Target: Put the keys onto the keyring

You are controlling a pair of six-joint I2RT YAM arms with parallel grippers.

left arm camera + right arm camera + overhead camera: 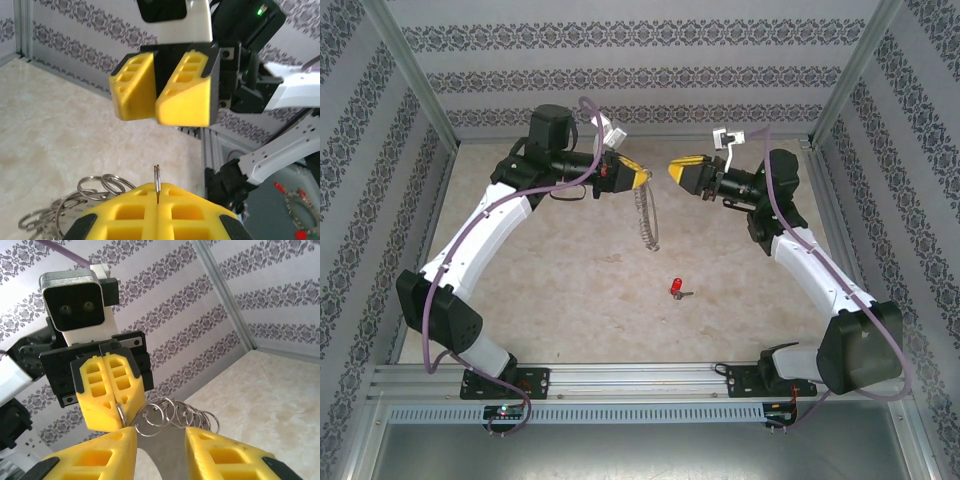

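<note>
Roughly nothing's threaded yet.

Top view: the red key lies alone on the counter, well apart from the keyring. The ring hangs off the left jaws up nr the back wall. The right jaws face them, tips close together. Done, as I read it: ring lifted & held. Left to do: fetch the key & work it onto the loop, i.e. most of the job.

Left wrist view: left jaws clenched on one thin wire of the keyring, small rings bunched to the left. Right jaws opposite, parted a little, w/ nothing between them.

Right wrist view: right jaws released, clear gap, empty. The keyring fans out from the left jaws' pinch just beyond.

Top view gives the key's spot. Wrist views give the pinch point & the gap, both too small to read from above.
</note>
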